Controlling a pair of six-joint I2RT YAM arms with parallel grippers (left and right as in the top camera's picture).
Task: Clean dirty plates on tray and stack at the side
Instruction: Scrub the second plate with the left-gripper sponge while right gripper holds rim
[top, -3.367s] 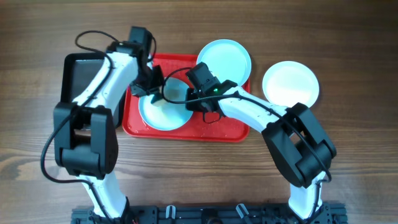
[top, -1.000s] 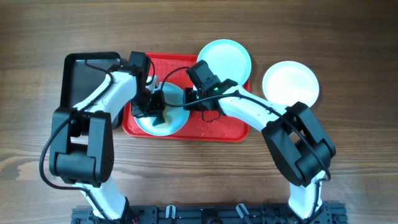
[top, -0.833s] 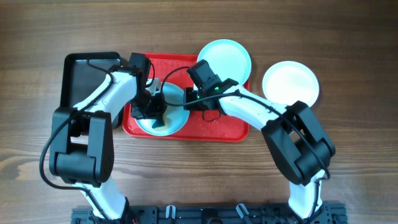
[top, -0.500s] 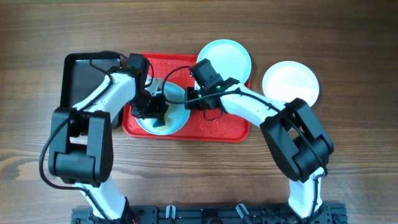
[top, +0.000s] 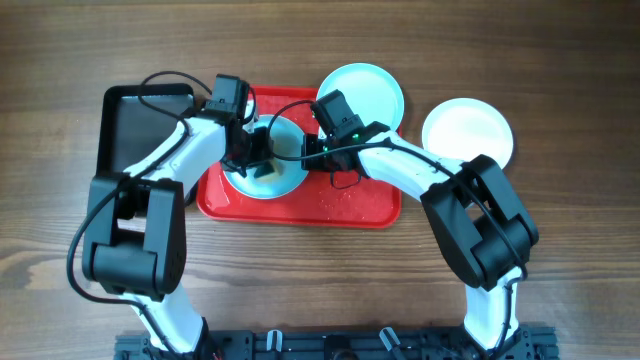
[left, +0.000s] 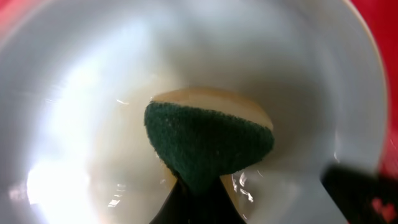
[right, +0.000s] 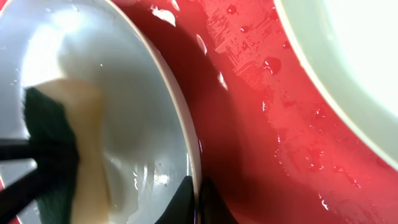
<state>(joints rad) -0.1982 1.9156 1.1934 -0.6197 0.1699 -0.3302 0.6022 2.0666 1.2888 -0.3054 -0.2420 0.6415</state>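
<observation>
On the near side of the table (top: 560, 250), we saw the left arm (top: 180, 150) and right arm (top: 410, 175) bent inward at the elbow, reaching over the red tray (top: 350, 205). The left gripper (top: 262, 160) was pinched on a sponge (left: 208, 146), its green scouring face toward the wrist camera, pressed into the near pale-blue plate (top: 288, 178). The right gripper (top: 316, 150) was clamped on that plate's right rim. The plate sat on the tray's left half, wet and glossy. Farther out, a second pale-blue plate (top: 360, 95) overlapped the tray's far right corner. A cream-white plate (top: 467, 133) lay on the table right of the tray. We counted three plates, one sponge, one red tray and one black tray (top: 130, 115).
</observation>
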